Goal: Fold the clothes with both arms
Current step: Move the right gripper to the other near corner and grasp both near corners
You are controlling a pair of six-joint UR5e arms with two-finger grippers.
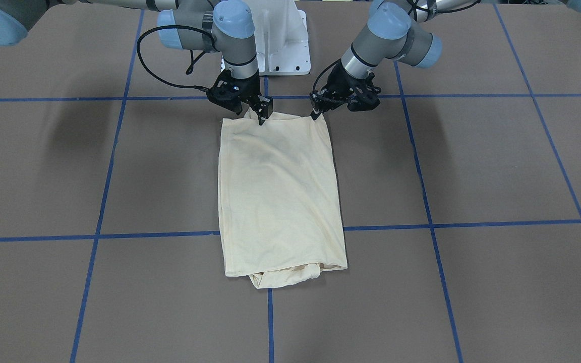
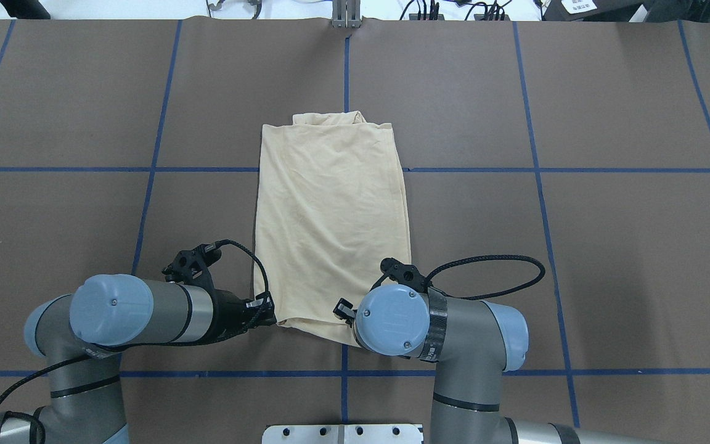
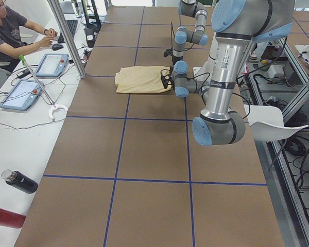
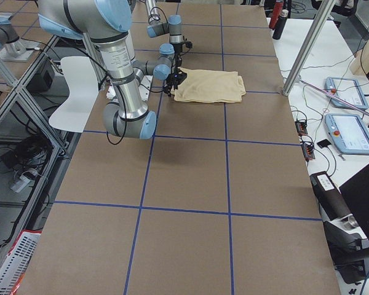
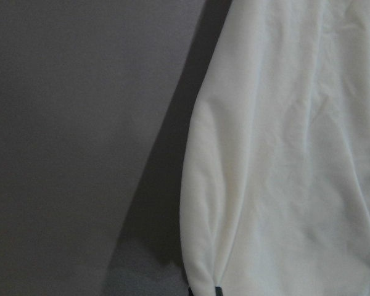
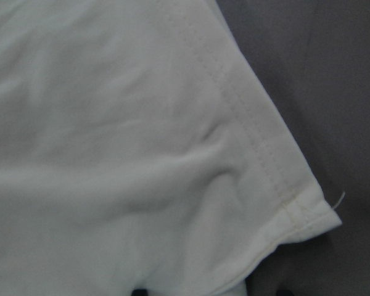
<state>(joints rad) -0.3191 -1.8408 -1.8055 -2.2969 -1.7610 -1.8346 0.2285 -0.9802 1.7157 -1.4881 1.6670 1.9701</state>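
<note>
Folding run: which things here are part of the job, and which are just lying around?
Part of the job:
T-shirt
left gripper
right gripper

Lying about, off the work surface:
black bottle
red bottle
touchscreen pendant
white chair

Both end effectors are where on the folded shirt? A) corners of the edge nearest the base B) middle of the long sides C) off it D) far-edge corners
A: the left end effector and right end effector sit at the two corners of the T-shirt beside the white base.
</note>
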